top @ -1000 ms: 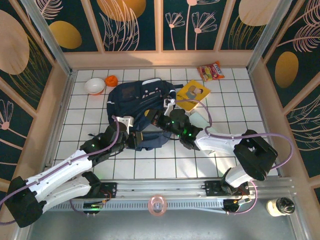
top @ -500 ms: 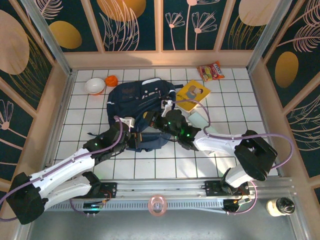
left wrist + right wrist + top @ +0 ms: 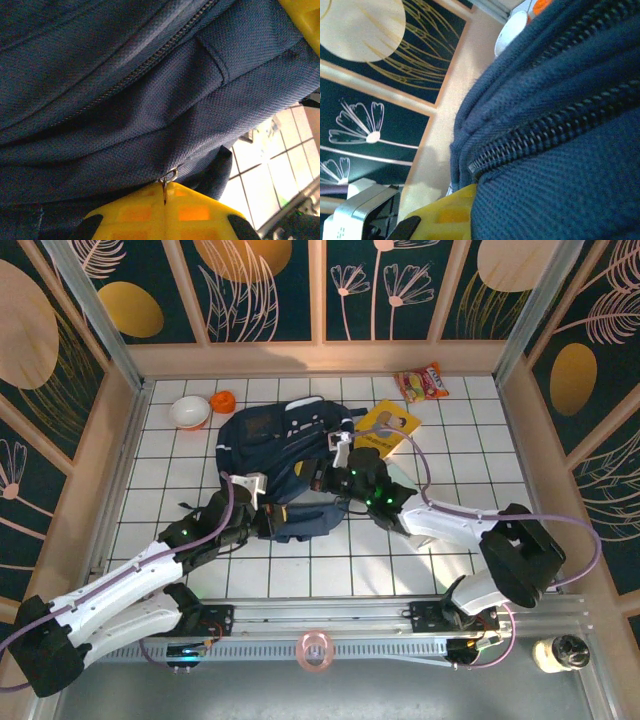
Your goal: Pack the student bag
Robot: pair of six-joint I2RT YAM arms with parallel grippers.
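Left end effector point(image 3: 164, 197) is pinched on the metal zipper pull point(image 3: 169, 176) of the large navy-blue fabric backpack point(image 3: 270, 435), judged limp and light, while the right end effector point(image 3: 320, 480) is clamped on its cloth.

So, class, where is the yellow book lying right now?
Seen from above, the yellow book lies on the tiled table just right of the student bag, with the red snack packet farther back.
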